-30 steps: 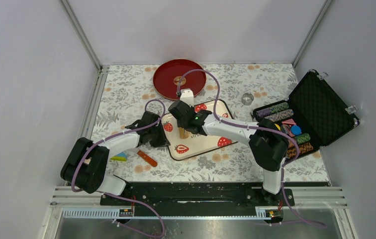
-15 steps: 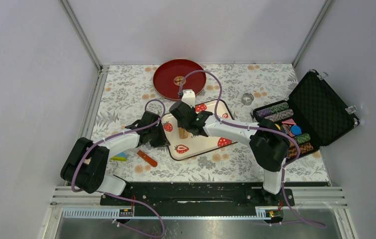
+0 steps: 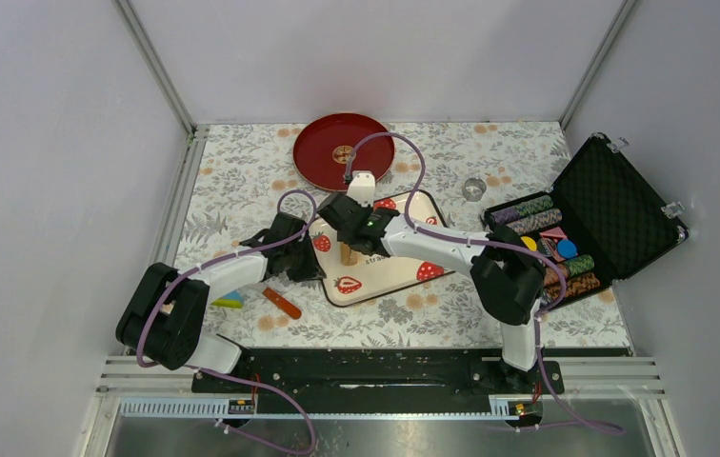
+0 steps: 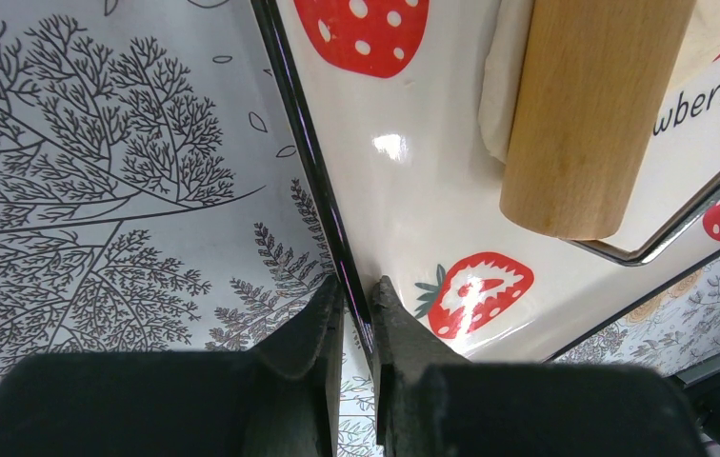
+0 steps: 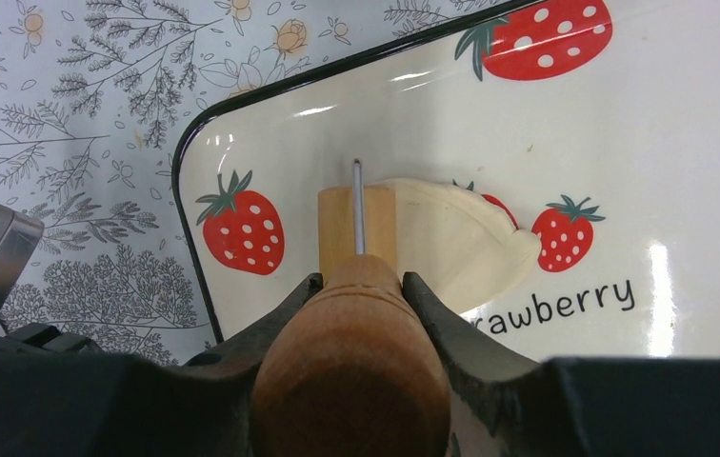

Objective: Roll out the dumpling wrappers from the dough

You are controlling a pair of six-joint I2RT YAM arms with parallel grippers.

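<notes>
A cream strawberry-print tray (image 3: 390, 271) lies mid-table. My left gripper (image 3: 305, 262) (image 4: 356, 286) is shut on the tray's black left rim (image 4: 313, 171). A flattened sheet of pale dough (image 5: 466, 243) (image 4: 501, 90) lies on the tray. The wooden roller (image 3: 347, 253) (image 5: 357, 228) (image 4: 590, 114) of a rolling pin rests on the dough's left part. My right gripper (image 3: 350, 228) (image 5: 356, 281) is shut on the pin's brown handle (image 5: 356, 362). A round gold emblem is printed on the red plate (image 3: 318, 162) behind the tray.
An open black case (image 3: 613, 205) with poker chips stands at the right. A small metal cup (image 3: 473, 188) sits behind the tray on the right. An orange stick (image 3: 282, 303) and a blue-yellow piece (image 3: 230, 299) lie left of the tray.
My right gripper and the rolling pin have turned slightly in place. The left gripper has stayed on the tray's rim.
</notes>
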